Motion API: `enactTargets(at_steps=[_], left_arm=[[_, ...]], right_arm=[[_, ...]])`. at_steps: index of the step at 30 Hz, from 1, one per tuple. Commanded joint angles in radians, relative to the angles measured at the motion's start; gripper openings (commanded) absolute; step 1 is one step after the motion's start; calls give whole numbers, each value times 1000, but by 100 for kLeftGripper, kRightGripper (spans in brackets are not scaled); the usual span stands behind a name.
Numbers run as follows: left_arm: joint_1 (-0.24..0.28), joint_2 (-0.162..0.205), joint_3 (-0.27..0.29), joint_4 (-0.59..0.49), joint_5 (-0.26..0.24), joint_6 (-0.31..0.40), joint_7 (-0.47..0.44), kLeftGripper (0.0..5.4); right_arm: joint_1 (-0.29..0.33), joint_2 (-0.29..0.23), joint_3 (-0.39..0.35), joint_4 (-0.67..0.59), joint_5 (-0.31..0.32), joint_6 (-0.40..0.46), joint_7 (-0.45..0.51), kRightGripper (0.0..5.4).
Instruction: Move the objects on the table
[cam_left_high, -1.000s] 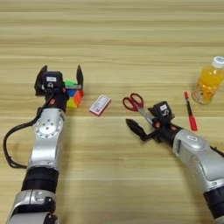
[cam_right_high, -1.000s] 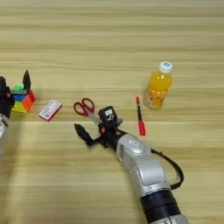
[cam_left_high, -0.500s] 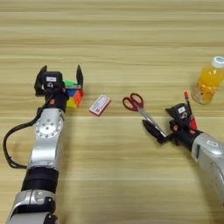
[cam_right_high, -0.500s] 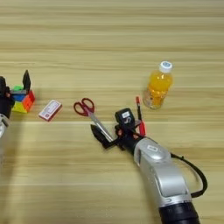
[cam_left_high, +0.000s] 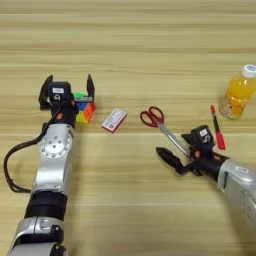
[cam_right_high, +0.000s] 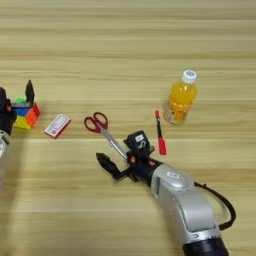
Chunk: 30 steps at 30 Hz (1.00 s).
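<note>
Left eye view: right claw (cam_left_high: 181, 150) (spread wide) lies low by scissors (cam_left_high: 161, 125).

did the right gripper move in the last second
Yes. The right gripper swung toward the red pen, then came partway back left; it now sits at the blade tips of the scissors, just right of its start.

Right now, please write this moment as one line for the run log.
left gripper: open, above puzzle cube | right gripper: open, by scissors blades | card, pen, bottle: untouched
</note>
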Motion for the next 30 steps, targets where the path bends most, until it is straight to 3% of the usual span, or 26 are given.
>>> enactTargets(at_steps=[1,18,25,30], left_arm=[[-7,0,0,8,9,6,4,540],[-17,3,4,34,4,-3,-3,540],[-18,4,4,37,4,-4,-3,540],[-17,2,2,37,5,-5,-4,540]], right_arm=[[12,-12,-2,-49,65,99,21,536],[-26,0,64,-58,116,141,49,536],[-35,7,57,-34,126,144,43,536],[-37,0,53,-54,83,29,37,536]])
